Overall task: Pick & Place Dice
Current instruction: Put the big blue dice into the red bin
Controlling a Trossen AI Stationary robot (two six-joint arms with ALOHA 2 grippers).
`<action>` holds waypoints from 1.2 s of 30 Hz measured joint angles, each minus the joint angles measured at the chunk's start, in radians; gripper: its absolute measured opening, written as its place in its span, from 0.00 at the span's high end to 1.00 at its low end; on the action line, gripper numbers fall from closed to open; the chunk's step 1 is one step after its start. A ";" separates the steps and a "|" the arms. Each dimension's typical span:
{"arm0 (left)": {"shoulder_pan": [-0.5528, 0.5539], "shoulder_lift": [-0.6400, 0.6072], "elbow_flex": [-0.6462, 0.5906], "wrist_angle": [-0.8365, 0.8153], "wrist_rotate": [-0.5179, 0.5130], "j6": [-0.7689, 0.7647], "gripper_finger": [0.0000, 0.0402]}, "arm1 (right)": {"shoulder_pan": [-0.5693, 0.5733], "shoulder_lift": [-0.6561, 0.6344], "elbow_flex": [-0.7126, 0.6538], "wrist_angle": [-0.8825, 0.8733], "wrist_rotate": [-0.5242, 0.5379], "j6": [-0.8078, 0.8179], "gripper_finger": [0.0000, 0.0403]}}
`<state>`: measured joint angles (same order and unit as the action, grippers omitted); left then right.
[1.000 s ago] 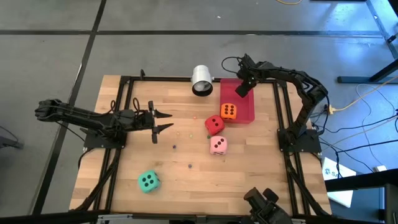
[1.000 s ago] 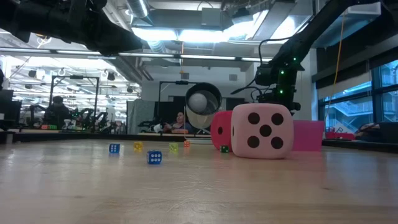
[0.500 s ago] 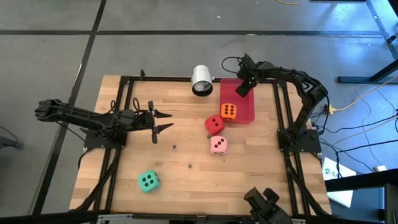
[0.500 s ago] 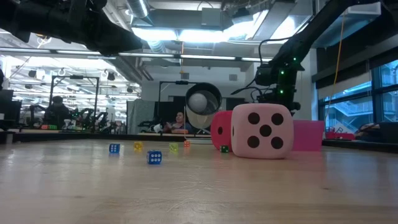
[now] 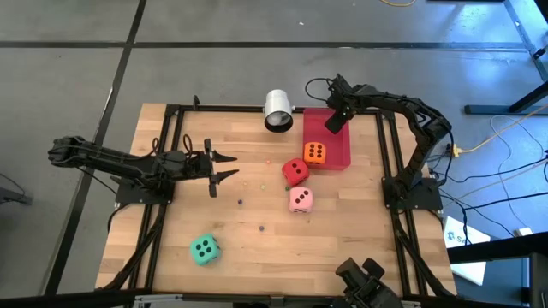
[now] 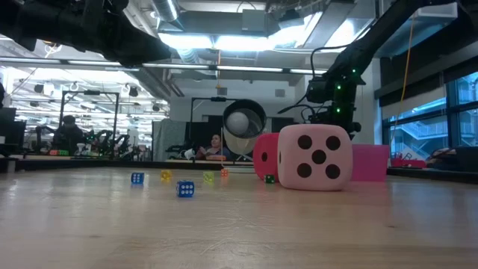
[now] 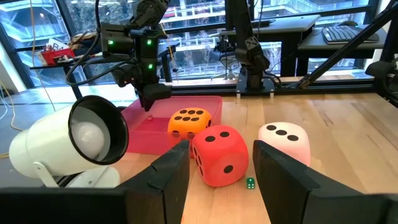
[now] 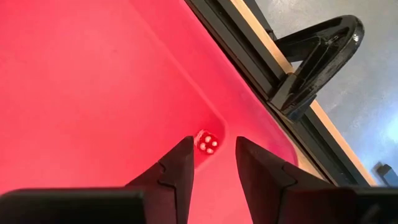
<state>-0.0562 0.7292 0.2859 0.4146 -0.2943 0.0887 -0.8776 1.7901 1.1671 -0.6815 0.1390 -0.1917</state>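
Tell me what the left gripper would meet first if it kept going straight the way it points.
Probably the red die. The left gripper points across the table at it, and the wrist view shows it centred between the open fingers. The orange die lies beyond; depth is unclear.

Pale wooden table (image 5: 257, 244) (visible grain), matt foam-like dice (image 7: 217, 154), smooth glossy red plastic tray (image 8: 93, 81).

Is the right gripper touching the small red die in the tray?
Apart. The right wrist view shows the small red die lying in the tray, beyond the open right gripper.
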 joint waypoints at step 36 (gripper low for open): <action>-0.017 -0.011 0.000 -0.082 -0.042 -0.051 0.58 | 0.283 -0.458 -0.057 0.550 -0.679 0.109 0.70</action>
<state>-0.0727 0.7185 0.2863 0.3325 -0.3366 0.0372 -0.5949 1.3323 1.1103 -0.1311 -0.5396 -0.0830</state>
